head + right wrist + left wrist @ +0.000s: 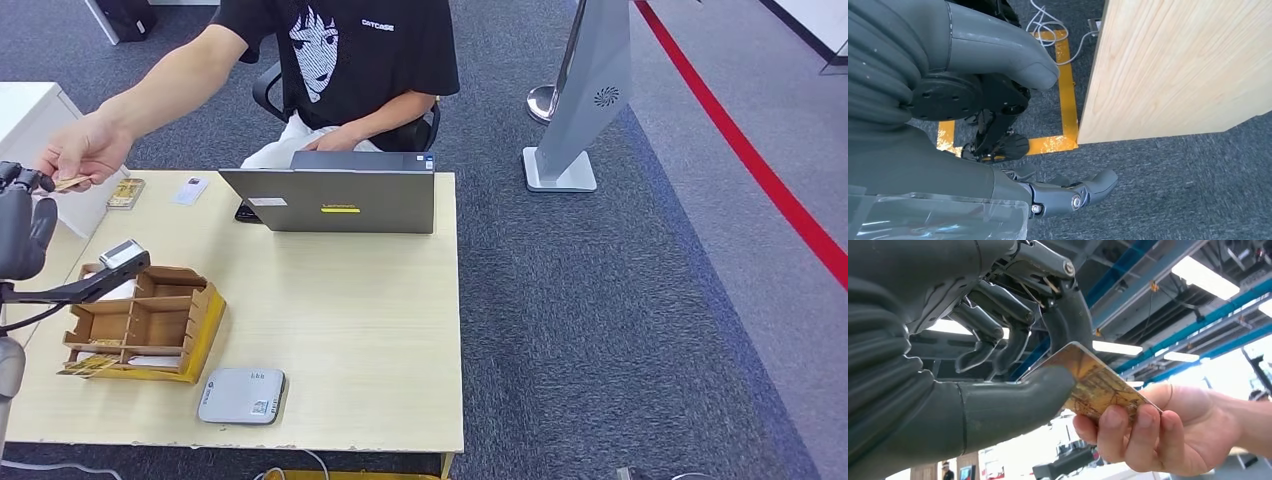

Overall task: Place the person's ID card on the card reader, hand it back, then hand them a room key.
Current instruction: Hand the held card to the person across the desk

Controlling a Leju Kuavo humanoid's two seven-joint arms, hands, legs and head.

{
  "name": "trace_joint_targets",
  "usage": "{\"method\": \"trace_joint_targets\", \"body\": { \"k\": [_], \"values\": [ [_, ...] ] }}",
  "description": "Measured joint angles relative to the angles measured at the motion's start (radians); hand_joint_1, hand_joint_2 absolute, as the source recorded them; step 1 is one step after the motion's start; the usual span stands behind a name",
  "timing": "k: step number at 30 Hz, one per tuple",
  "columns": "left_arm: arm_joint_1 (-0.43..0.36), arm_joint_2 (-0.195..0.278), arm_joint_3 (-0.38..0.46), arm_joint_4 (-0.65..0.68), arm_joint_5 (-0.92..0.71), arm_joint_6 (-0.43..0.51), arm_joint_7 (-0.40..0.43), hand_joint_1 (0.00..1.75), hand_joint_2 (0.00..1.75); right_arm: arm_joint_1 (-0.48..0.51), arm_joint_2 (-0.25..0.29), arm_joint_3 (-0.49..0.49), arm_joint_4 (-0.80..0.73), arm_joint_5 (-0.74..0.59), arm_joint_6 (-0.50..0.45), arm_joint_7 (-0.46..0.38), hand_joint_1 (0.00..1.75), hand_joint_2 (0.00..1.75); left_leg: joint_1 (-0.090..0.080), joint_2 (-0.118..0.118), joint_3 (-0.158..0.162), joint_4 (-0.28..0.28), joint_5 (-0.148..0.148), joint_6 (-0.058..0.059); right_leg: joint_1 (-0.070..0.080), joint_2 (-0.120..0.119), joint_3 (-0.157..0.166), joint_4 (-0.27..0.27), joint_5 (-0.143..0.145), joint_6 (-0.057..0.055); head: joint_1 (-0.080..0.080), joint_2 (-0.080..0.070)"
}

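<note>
At the far left edge of the head view my left hand (25, 225) is raised. In the left wrist view my left hand (1013, 365) pinches a gold-brown card (1098, 385) between thumb and a finger. The person's hand (1143, 435) grips the card's other end; in the head view the person's hand (85, 150) reaches over from behind the desk. The grey card reader (241, 395) lies near the desk's front edge. A white card (190, 190) and a gold-brown card (125, 192) lie at the desk's far left. My right hand (1068, 195) hangs beside the desk, fingers apart, holding nothing.
A wooden compartment box (140, 325) with cards stands at the desk's left, a small device on a black arm (120, 255) above it. A grey laptop (335, 195) stands open before the seated person. A grey stand (590, 100) is on the carpet to the right.
</note>
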Motion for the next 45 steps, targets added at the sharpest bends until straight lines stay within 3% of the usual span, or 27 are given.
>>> {"method": "trace_joint_targets", "body": {
  "k": [4, 6, 10, 14, 17, 23, 27, 33, 39, 45],
  "values": [
    [0.094, -0.004, 0.017, -0.063, 0.039, 0.118, -0.03, 0.0, 1.75, 0.009, 0.0, 0.004, -0.011, -0.06, -0.029, 0.002, 0.0, 1.75, 0.0, 0.001, 0.0, 0.0, 0.0, 0.0, 0.0, 0.001, -0.001, 0.0, 0.0, 0.0, 0.0, 0.0],
    [0.175, -0.031, 0.051, -0.143, 0.106, 0.178, -0.06, 0.0, 1.75, 0.029, 0.0, 0.019, -0.033, -0.128, -0.063, 0.023, 0.0, 1.75, -0.001, 0.001, 0.0, 0.0, -0.001, -0.001, 0.0, 0.002, -0.001, 0.0, 0.0, 0.0, 0.0, 0.0],
    [0.383, -0.146, 0.166, -0.377, 0.294, 0.235, -0.157, 0.0, 1.75, 0.099, 0.0, 0.081, -0.108, -0.285, -0.149, 0.072, 0.0, 1.75, -0.001, 0.004, -0.001, 0.0, -0.004, 0.001, -0.001, 0.005, -0.002, 0.0, -0.002, 0.001, 0.0, 0.0],
    [0.559, -0.278, 0.293, -0.572, 0.463, 0.238, -0.275, 0.0, 1.75, 0.161, 0.0, 0.144, -0.192, -0.345, -0.22, 0.09, 0.0, 1.75, -0.001, 0.004, -0.001, 0.0, -0.005, 0.001, -0.001, 0.004, -0.002, -0.001, -0.003, 0.002, 0.0, 0.0],
    [0.645, -0.372, 0.379, -0.672, 0.596, 0.195, -0.33, 0.0, 1.75, 0.189, 0.0, 0.176, -0.241, -0.395, -0.261, 0.1, 0.0, 1.75, -0.001, 0.003, -0.001, 0.0, -0.006, 0.002, -0.001, 0.003, -0.003, -0.001, -0.003, 0.002, 0.0, 0.0],
    [0.727, -0.589, 0.591, -0.759, 0.915, -0.095, -0.381, 0.0, 1.75, 0.236, 0.0, 0.226, -0.321, -0.469, -0.345, 0.112, 0.0, 1.75, -0.001, 0.002, -0.001, 0.0, -0.005, 0.001, -0.001, 0.002, -0.002, -0.001, -0.003, 0.002, 0.0, 0.0],
    [0.755, -0.663, 0.691, -0.761, 0.98, -0.137, -0.379, 0.0, 1.75, 0.253, 0.0, 0.243, -0.358, -0.477, -0.364, 0.115, 0.0, 1.75, -0.001, 0.001, 0.0, 0.0, -0.004, 0.001, -0.001, 0.001, -0.002, -0.001, -0.003, 0.002, 0.0, 0.0],
    [0.801, -0.714, 0.745, -0.742, 1.122, -0.163, -0.29, 0.0, 1.75, 0.263, 0.0, 0.259, -0.389, -0.525, -0.406, 0.11, 0.0, 1.75, -0.001, 0.001, 0.0, 0.0, -0.004, 0.001, -0.001, 0.001, -0.001, -0.001, -0.003, 0.002, 0.0, 0.0],
    [0.898, -0.74, 0.735, -0.603, 1.333, -0.277, -0.138, 0.0, 1.75, 0.266, 0.0, 0.258, -0.408, -0.5, -0.419, 0.119, 0.0, 1.75, -0.001, 0.002, 0.0, 0.0, -0.005, 0.001, -0.001, 0.001, -0.002, -0.001, -0.003, 0.002, 0.0, 0.0],
    [0.974, -0.758, 0.638, -0.395, 1.579, -0.367, 0.013, 0.0, 1.75, 0.23, 0.0, 0.206, -0.399, -0.412, -0.316, 0.145, 0.0, 1.75, -0.002, 0.001, 0.0, 0.0, -0.005, 0.001, -0.002, 0.001, -0.002, -0.001, -0.003, 0.002, 0.0, 0.0]
  ]
}}
